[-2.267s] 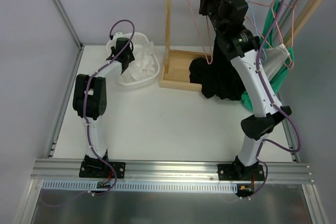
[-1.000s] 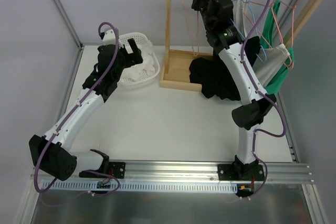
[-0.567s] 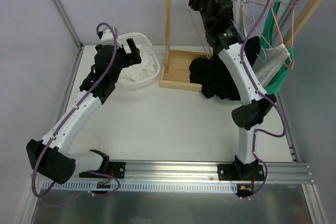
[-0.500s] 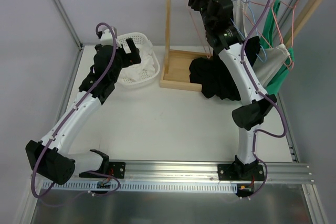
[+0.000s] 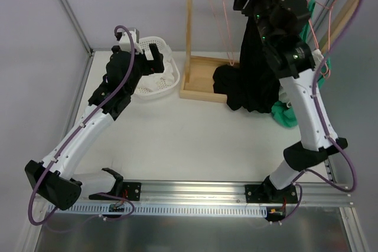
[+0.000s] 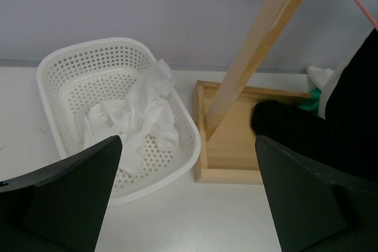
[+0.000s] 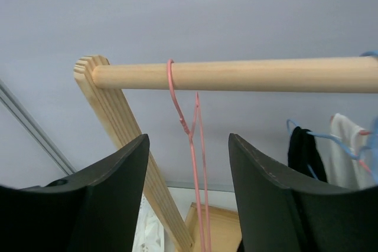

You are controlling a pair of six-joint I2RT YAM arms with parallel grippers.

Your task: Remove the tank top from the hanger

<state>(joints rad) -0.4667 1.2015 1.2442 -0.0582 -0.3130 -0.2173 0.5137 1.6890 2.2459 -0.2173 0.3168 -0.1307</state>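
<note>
Two hands, both empty. My right gripper (image 7: 188, 137) is up at the rod (image 7: 266, 75) with its fingers apart and nothing between them. The bare pink hanger (image 7: 176, 101) hooked on the rod sits beyond the fingers, not inside them. My left gripper (image 6: 188, 141) hovers over the table with its fingers spread wide, facing the basket (image 6: 65, 81) and the rack base (image 6: 236, 146).

The top (image 7: 303, 149) I take to be my target is black and hangs from a blue hanger (image 7: 319, 134), further right along the rod than the pink one. There is also a black heap (image 5: 233, 90) on the rack base. I cannot tell whether it is the hanging top's lower part or a separate garment.

My next step, as I judge it, is to reach the black top's strap. To do it well:

- I move right along and just under the rod, keeping my fingers apart until the strap lies between them.
- I pinch cloth only. If I catch the blue wire as well, the hanger will come along or swing.
- I lift the strap up and over the hanger's shoulder before pulling away, because a straight downward tug would drag the hook along the rod.
- I mind the neighbours. A white garment (image 7: 342, 128) hangs just beside the black top, and other wires crowd that end.
- I bring my left gripper over the base to take the hanging cloth low down, so the top does not catch on the post.
</note>
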